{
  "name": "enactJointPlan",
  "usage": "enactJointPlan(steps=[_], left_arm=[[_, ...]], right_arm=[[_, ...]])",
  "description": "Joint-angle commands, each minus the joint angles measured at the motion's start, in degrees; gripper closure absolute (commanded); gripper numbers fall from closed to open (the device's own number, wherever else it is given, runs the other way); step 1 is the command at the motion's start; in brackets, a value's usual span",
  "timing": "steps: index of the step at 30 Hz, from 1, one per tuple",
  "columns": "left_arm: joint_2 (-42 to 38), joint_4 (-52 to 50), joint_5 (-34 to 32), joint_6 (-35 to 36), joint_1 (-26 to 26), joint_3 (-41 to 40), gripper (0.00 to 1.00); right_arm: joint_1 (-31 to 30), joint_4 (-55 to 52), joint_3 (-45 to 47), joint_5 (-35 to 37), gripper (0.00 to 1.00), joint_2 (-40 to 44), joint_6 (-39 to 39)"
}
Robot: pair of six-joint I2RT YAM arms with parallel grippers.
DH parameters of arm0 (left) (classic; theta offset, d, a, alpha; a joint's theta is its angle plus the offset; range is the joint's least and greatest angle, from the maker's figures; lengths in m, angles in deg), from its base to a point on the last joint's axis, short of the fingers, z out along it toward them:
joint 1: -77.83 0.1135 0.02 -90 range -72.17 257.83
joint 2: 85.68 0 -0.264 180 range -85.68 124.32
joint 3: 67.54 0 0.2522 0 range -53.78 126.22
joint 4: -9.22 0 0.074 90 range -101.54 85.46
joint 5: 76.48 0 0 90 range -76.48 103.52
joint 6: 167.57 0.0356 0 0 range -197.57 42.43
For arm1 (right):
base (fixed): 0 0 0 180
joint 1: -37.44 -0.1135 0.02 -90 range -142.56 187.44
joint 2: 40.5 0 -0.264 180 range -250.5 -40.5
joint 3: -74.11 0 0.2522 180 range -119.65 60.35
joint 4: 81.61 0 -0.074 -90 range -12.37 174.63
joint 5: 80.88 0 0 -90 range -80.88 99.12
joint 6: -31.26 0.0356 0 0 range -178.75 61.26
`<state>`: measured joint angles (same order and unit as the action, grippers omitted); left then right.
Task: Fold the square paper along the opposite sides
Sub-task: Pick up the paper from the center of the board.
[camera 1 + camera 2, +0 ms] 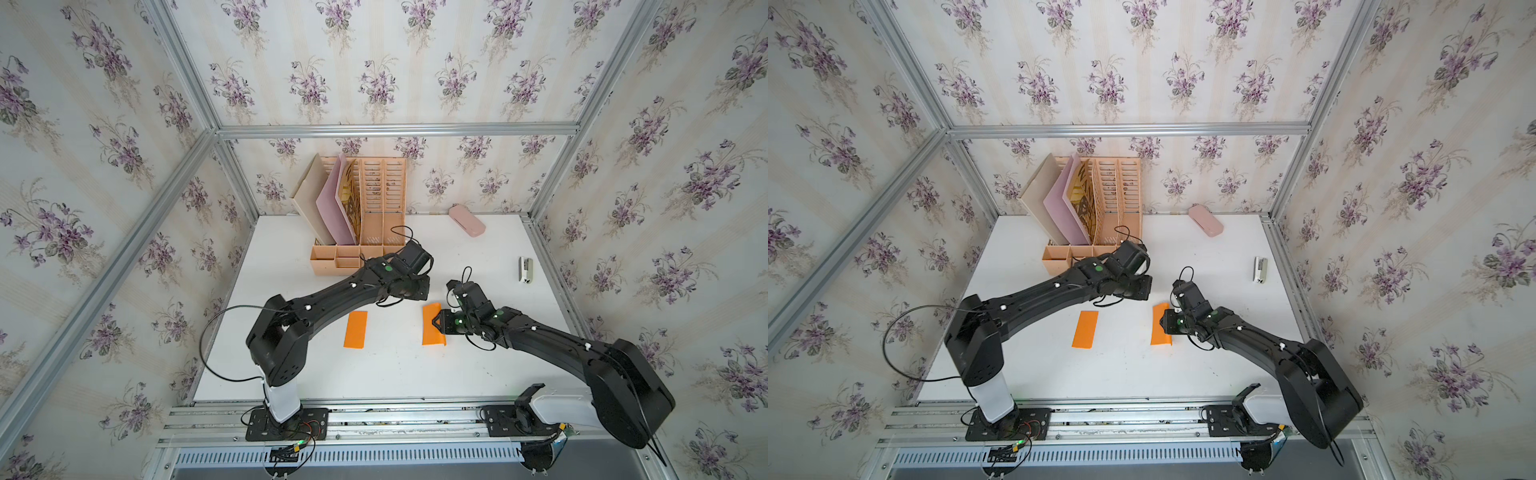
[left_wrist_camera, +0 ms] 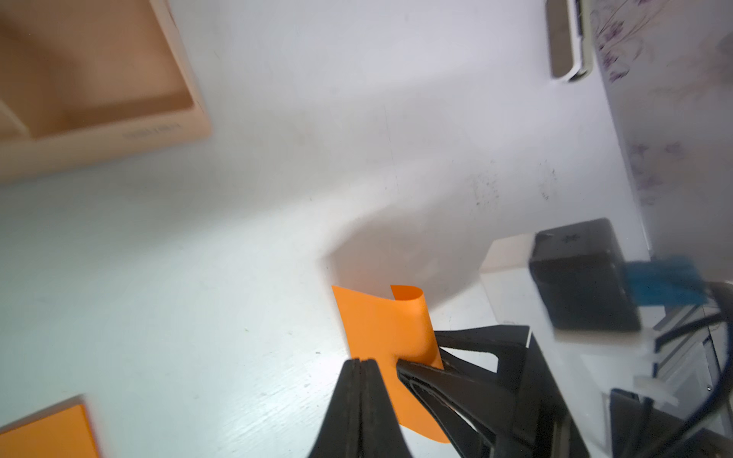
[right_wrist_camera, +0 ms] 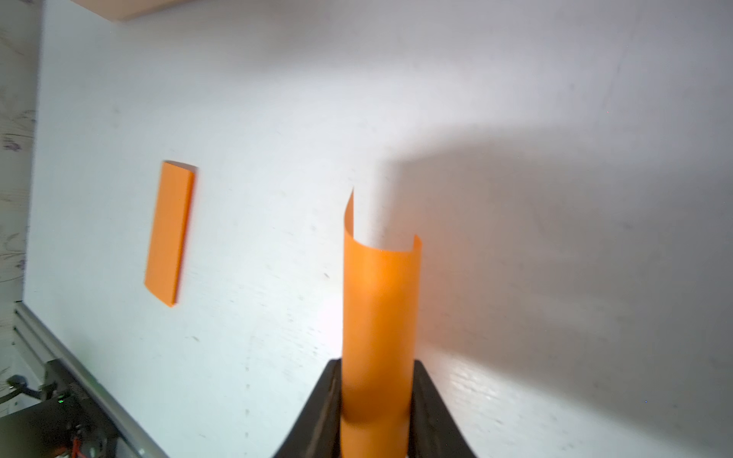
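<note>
Nearest me, the right hand is clamped partway closed round the curled orange paper, which bows up off the counter to the right of the flat folded piece. Just beyond, the left hand looks pinched shut on nothing. The loop has no crease yet, I reckon: loosen now and it springs open, or its uneven edges set a crooked fold
</note>
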<state>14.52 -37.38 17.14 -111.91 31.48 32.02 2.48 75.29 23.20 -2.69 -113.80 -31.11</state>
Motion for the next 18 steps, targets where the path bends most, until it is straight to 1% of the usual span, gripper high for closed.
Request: enactJointPlan(steps=[1, 4, 6, 9, 11, 13, 15, 18], left_arm=[[-4.8, -0.9, -4.8, 7.1, 0.9, -0.4, 0.73], [-10.2, -0.8, -5.0, 12.0, 1.8, -0.6, 0.64], [-14.0, -0.4, -4.3, 15.6, 2.1, -1.0, 0.54], [-20.9, 1.9, -1.2, 20.2, 2.9, -2.7, 0.36], [-25.4, 4.2, 3.7, 23.1, 4.0, -4.2, 0.29], [-29.2, 5.6, 9.8, 24.8, 5.6, -5.4, 0.25], [-33.1, 7.4, 16.4, 25.5, 7.8, -7.0, 0.22], [-36.9, 11.3, 27.7, 25.1, 11.0, -9.7, 0.2]], right_arm=[[0.1, 0.1, -3.1, -3.1, 0.69, 2.9, -7.6], [0.4, -0.4, -7.4, -6.9, 0.69, 5.0, -12.8], [1.0, -0.6, -10.0, -9.6, 0.69, 6.1, -15.8], [2.8, 0.7, -13.4, -15.8, 0.69, 8.0, -19.6], [4.5, 3.1, -15.2, -20.8, 0.69, 9.7, -21.3], [7.1, 5.6, -16.3, -25.6, 0.69, 11.1, -22.1], [9.0, 8.9, -17.2, -30.9, 0.69, 12.1, -22.4], [11.3, 13.5, -17.9, -37.8, 0.69, 12.7, -21.5]])
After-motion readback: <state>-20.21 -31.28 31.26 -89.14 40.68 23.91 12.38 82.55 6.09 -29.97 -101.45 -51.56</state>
